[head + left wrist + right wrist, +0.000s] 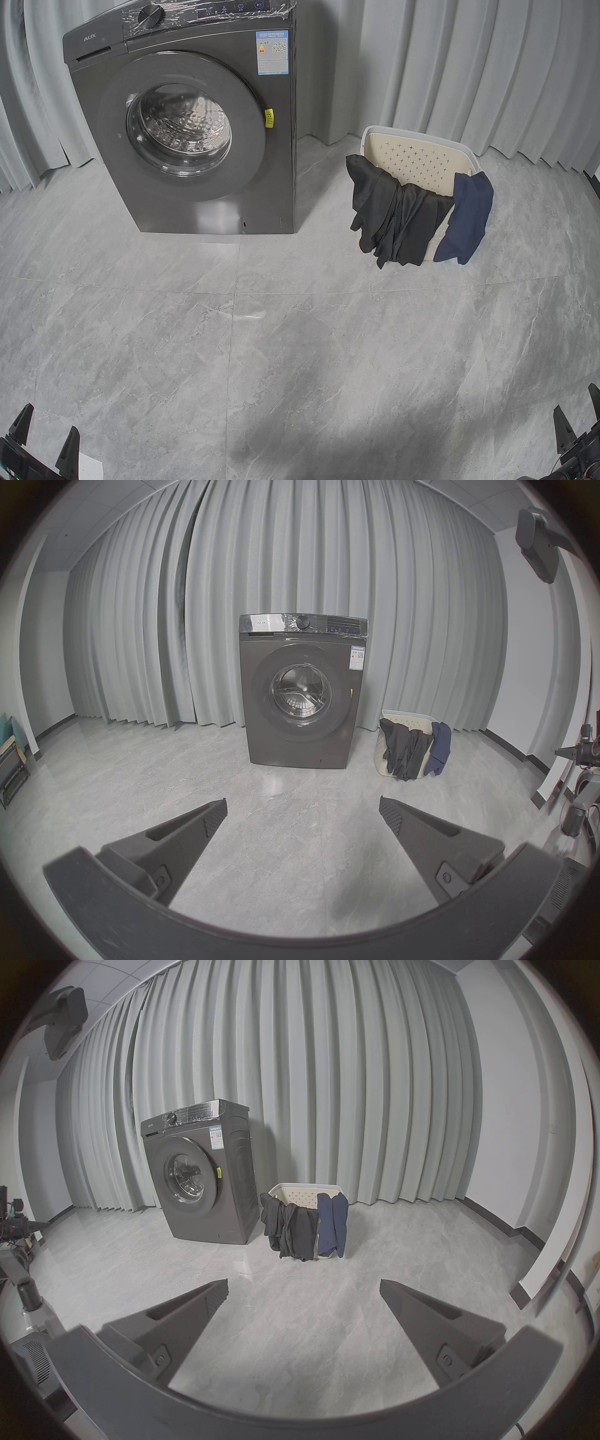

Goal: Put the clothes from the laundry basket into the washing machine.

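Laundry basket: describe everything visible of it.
The laundry basket looks like plastic: white rim, cream inner wall pierced with small star-shaped holes. It stands on the grey floor right of the washing machine, apart from it, in front of the curtain. A black garment and a navy garment hang over its front rim, down its outside.

Left gripper (pixel 303 808) hangs wide apart above grey floor; beyond, washing machine (pixel 302 690) stands beside clothes-draped laundry basket (pixel 382 750).

You've got a washing machine (pixel 187 206) w/ satin grey metal body, shiny wrap (pixel 206 12) on top; basket (pixel 419 164) matt plastic; clothes (pixel 390 215) soft cloth; floor (pixel 312 350) polished stone-look tile; curtains (pixel 437 62) matt fabric.
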{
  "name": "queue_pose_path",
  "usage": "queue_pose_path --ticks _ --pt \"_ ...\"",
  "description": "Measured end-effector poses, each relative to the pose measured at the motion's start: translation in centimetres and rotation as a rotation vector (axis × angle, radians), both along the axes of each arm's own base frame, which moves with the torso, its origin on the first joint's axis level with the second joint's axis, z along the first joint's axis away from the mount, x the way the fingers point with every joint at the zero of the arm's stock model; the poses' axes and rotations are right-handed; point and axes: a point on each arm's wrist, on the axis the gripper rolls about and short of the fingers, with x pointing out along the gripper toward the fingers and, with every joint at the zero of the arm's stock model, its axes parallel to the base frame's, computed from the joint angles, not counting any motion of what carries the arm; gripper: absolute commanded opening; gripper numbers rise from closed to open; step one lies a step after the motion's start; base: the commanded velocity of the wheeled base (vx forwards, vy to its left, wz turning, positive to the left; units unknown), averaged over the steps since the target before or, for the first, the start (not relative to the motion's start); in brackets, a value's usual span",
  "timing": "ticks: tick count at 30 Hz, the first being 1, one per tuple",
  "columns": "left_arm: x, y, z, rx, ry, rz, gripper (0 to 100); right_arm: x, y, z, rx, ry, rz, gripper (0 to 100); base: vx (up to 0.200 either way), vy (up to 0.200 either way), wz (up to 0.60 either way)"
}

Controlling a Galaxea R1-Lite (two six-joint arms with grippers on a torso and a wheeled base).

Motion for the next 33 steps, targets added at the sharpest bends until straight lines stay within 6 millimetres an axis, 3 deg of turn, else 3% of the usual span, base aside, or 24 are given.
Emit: queue_pose_path --ticks 11,29,33 --pt "0.0 0.03 0.0 0.005 0.0 0.017 100 0.0 0.0 0.0 0.0 0.0 0.0 100 0.0 0.0 0.0" --pt "0.0 0.01 0.0 0.009 0.0 0.005 100 0.0 0.0 0.0 -0.002 0.0 0.001 100 0.0 -0.2 0.0" --pt "0.0 0.01 0.0 0.007 0.0 0.004 100 0.0 0.0 0.0 -0.001 0.0 0.001 100 0.0 0.0 0.0"
